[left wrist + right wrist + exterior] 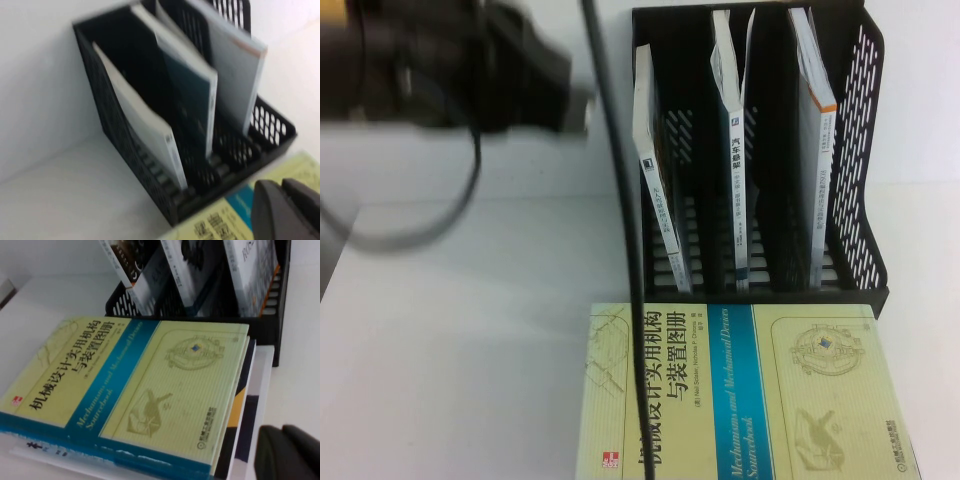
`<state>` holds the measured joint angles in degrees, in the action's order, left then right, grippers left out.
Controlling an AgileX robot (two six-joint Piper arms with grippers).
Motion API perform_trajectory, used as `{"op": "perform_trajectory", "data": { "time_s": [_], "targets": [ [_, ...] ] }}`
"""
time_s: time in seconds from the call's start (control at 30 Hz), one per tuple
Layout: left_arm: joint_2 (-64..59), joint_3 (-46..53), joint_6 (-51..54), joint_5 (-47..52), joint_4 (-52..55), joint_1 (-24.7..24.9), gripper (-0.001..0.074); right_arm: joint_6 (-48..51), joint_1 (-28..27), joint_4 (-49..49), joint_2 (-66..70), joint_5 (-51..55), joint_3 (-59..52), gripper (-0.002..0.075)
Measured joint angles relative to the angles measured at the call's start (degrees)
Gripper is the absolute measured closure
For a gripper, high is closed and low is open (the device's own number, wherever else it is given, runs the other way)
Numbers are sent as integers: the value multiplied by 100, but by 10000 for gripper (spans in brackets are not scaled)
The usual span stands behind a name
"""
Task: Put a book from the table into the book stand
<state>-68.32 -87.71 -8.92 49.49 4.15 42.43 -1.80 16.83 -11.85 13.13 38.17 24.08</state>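
The book (pixel 740 395) lies flat on a stack on the desk (pixel 450 330), just before the stand (pixel 760 150). Neither the left end effector (pixel 286 210) nor the right end effector (pixel 290 452) holds anything; their openings cannot be told. All three slots hold a book already, so a thick volume could jam or knock one over.
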Motion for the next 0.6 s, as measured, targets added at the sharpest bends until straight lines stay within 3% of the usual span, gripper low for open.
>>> {"op": "perform_trajectory", "data": {
  "time_s": [0.27, 0.6],
  "targets": [
    [841, 2970, -11, -2090, -299, 0, 734, -12, 0, -184, -65, -233, -615, 729],
    [908, 3572, -11, -2699, -299, 0, 734, -24, 0, -225, -65, -233, -618, 729]
  ]
}}
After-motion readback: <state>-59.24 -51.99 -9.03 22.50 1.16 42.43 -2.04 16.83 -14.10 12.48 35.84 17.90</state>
